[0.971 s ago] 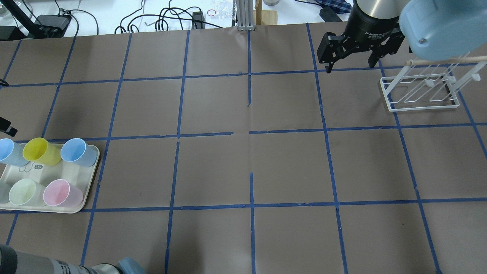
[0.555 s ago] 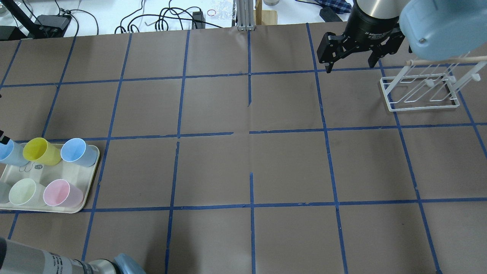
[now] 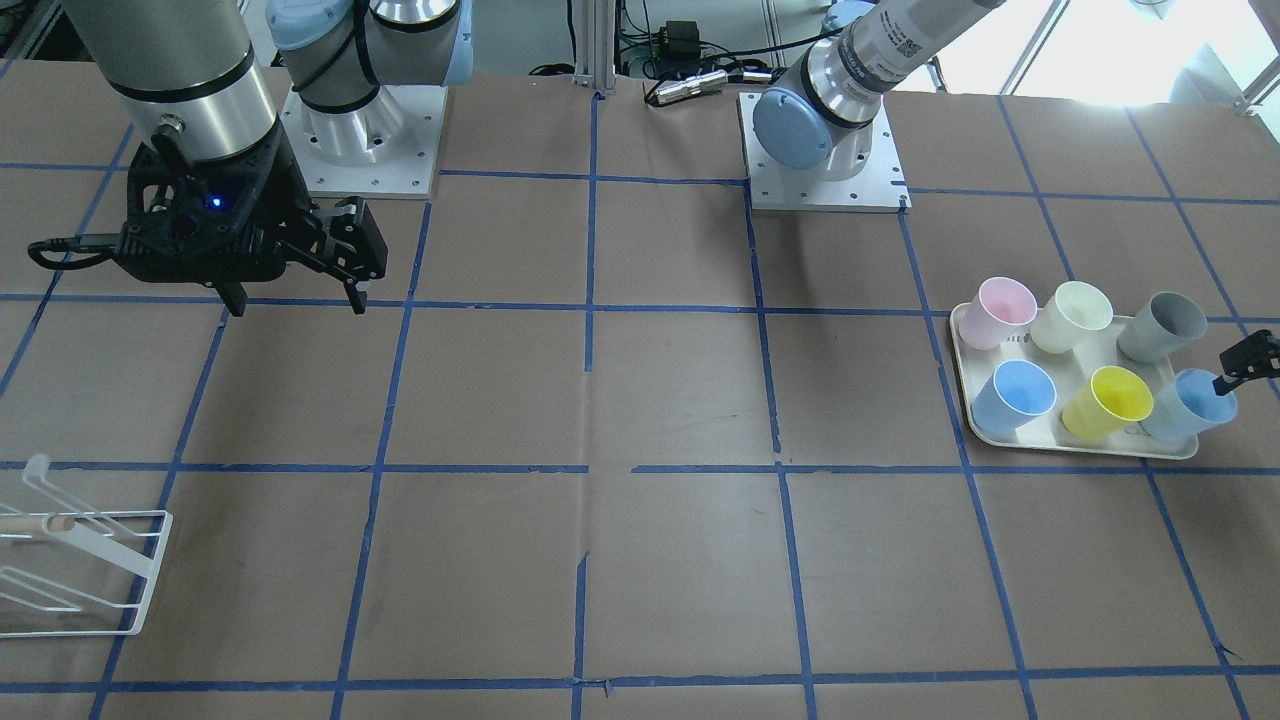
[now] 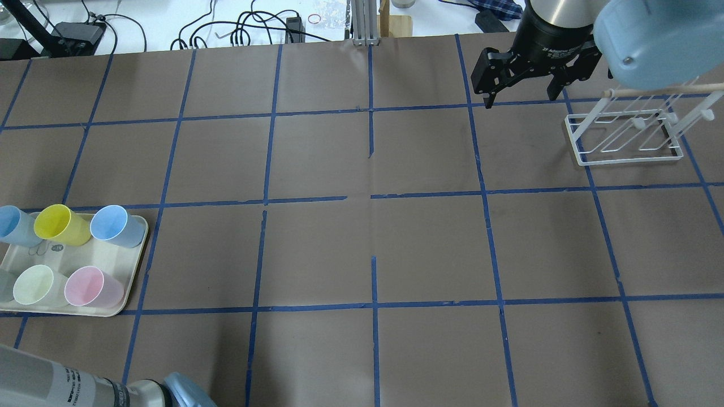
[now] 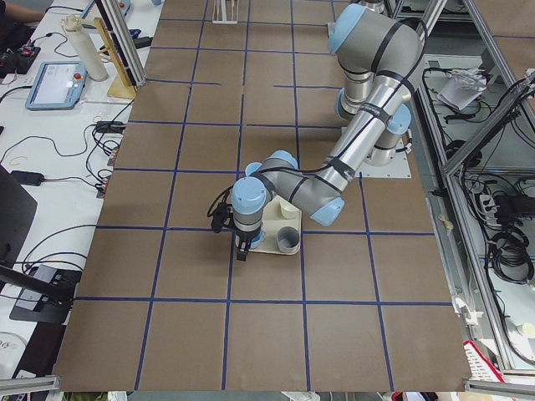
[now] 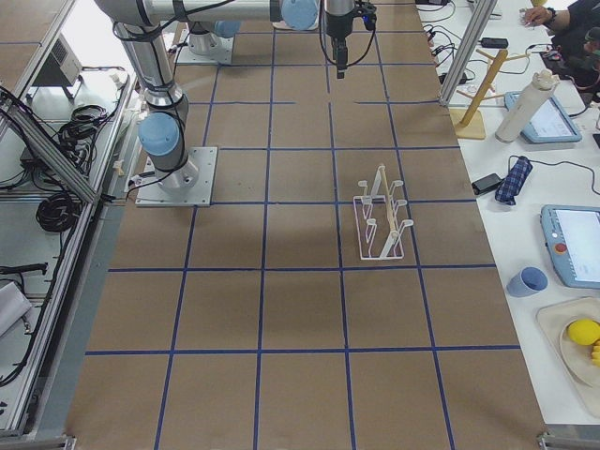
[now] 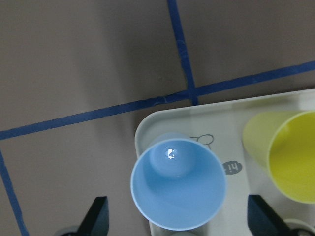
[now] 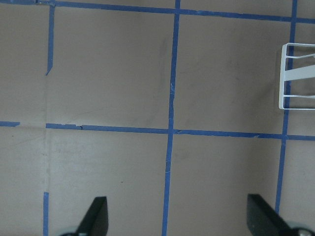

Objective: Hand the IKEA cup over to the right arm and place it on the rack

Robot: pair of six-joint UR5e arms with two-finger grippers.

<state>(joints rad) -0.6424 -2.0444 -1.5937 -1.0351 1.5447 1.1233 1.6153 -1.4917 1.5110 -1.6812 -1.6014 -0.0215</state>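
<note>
The IKEA cup, pale sky-blue, stands upright at the tray's outer corner. My left gripper is open and hovers just above it, one finger on each side of its rim. Only a black fingertip of it shows in the front-facing view, and it is out of the overhead view. My right gripper is open and empty, held above the table beside the rack. The white wire rack with its wooden dowel stands empty.
The cream tray also holds a yellow cup right beside the IKEA cup, a deeper blue cup, a pale green cup, a pink cup and a grey cup. Brown paper with blue tape lines covers the table.
The left gripper's black fingertip at the overhead view's left edge moved down toward the cups and out of that view. The left arm's elbow shifted. The right arm has not moved.
</note>
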